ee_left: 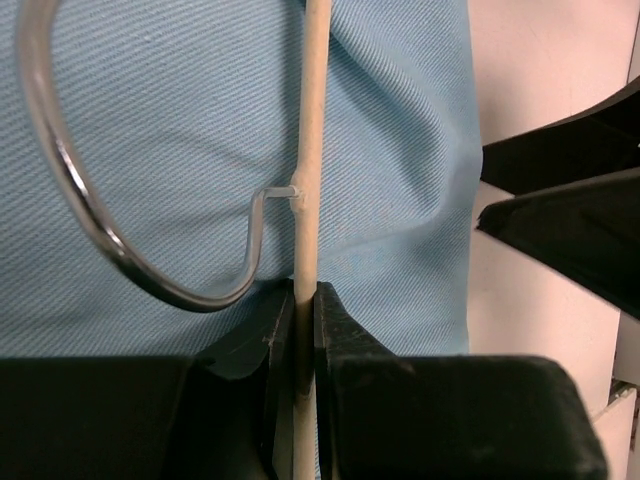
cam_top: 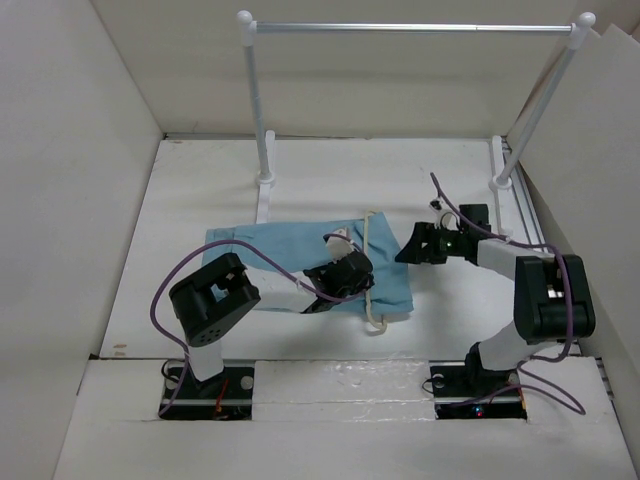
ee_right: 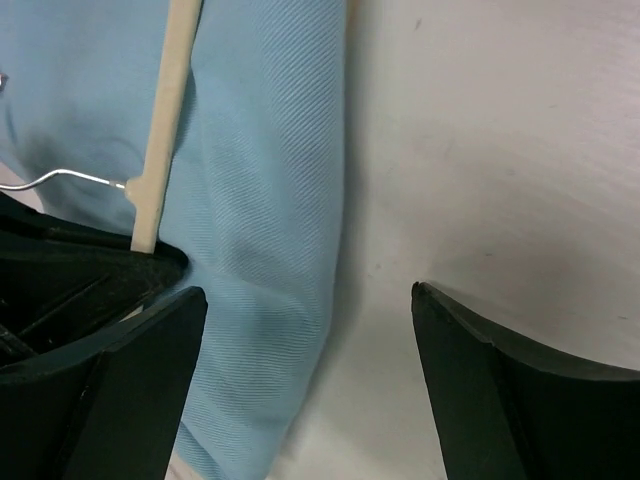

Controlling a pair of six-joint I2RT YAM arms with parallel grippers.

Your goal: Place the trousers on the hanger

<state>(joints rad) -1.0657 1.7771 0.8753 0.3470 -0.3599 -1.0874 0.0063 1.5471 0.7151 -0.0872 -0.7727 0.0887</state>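
**Materials & finish, quick notes**

Trousers are showing woven cloth w/ fine diagonal rib, matt. Hanger bar is looking smooth, matt, wood or plastic; its hook is gleaming like polished metal. Left pincer & right pincer are looking matt black plastic. Table is looking matt white.

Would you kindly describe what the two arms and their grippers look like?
Both arms are built alike: the left arm and right arm have chunky black joint housings joined by white links, on black bases. A purple cable loops along each. The left gripper and right gripper have matte black, wedge-shaped fingers.
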